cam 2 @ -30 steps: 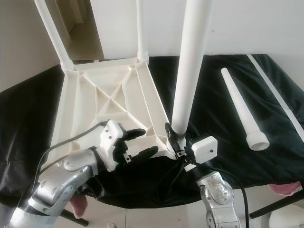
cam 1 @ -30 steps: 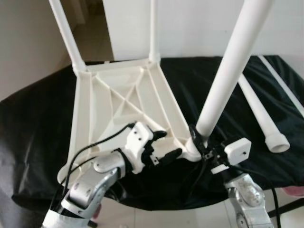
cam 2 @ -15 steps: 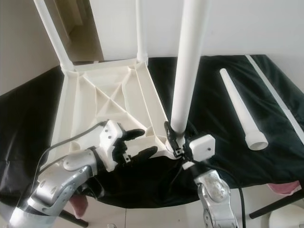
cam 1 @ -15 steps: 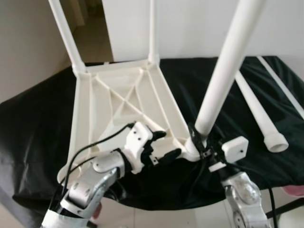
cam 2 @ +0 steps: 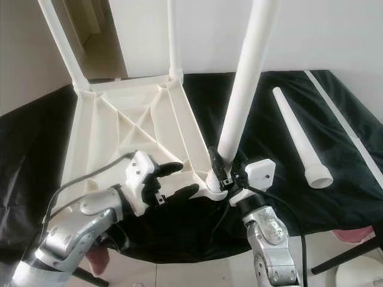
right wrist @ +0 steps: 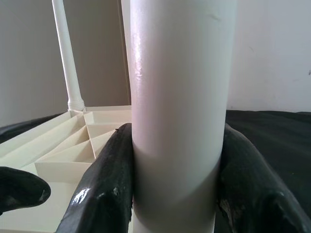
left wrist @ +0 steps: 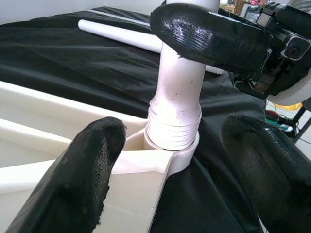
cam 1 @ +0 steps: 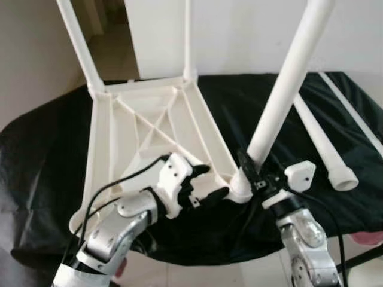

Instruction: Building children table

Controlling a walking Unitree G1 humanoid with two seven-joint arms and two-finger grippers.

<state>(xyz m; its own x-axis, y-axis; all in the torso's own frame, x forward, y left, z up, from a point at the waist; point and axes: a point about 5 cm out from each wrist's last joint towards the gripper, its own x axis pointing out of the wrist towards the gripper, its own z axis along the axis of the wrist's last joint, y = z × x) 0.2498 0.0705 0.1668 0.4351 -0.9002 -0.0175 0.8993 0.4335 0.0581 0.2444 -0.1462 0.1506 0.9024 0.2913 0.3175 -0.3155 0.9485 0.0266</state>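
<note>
Right gripper clamps the table leg low, right at the upturned tabletop's corner socket. Left gripper hangs open beside it. Leg's probably light, stiff, slick plastic, so gripping near the threads makes sense.

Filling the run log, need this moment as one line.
stage: third leg at corner socket | right gripper: shut on table leg near its base | left gripper: open beside socket | tabletop: upside down on black cloth | spare leg: lying on cloth

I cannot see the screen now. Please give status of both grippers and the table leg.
Right gripper shut on third leg, threaded end in corner socket. Left gripper open beside socket. Fourth leg loose on black cloth.
</note>
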